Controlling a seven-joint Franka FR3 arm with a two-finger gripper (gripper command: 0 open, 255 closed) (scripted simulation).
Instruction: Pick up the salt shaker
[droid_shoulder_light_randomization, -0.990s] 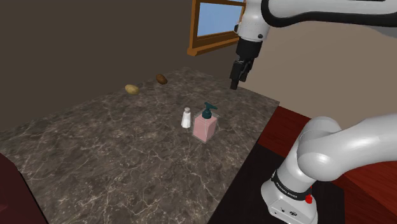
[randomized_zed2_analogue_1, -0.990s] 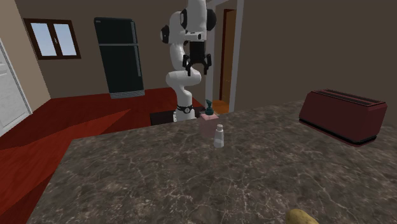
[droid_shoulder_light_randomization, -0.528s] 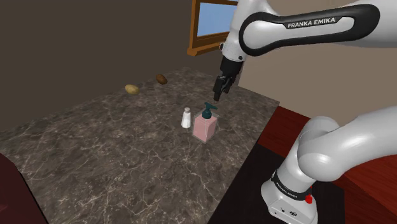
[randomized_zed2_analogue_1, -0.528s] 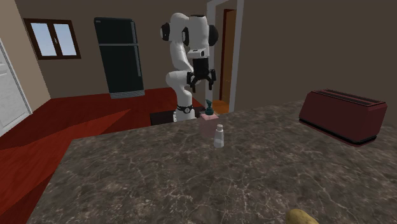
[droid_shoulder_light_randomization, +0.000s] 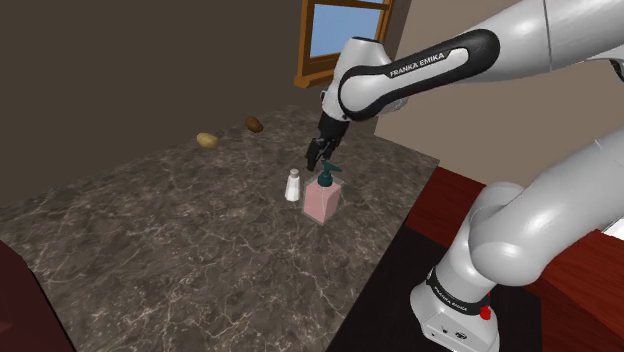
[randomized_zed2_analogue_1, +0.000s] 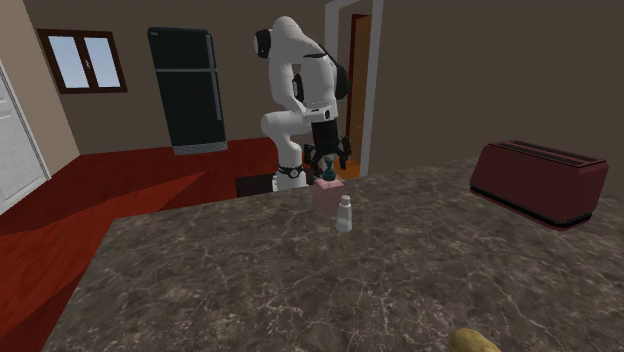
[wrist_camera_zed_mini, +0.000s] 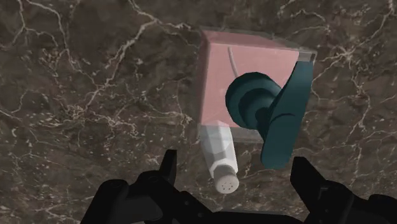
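On the dark marble bench (droid_shoulder_light_randomization: 180, 220), a white salt shaker (droid_shoulder_light_randomization: 293, 186) stands upright just beside a pink soap dispenser (droid_shoulder_light_randomization: 322, 202), at its 9 o'clock in the shoulder view. The black tool (droid_shoulder_light_randomization: 317, 162) hovers above both, its fingers (wrist_camera_zed_mini: 168, 167) spread wide and holding nothing.

Dim, even light, murky brown walls (droid_shoulder_light_randomization: 120, 70), window (droid_shoulder_light_randomization: 345, 30) brightest, soft shading on white arm (droid_shoulder_light_randomization: 520, 235)
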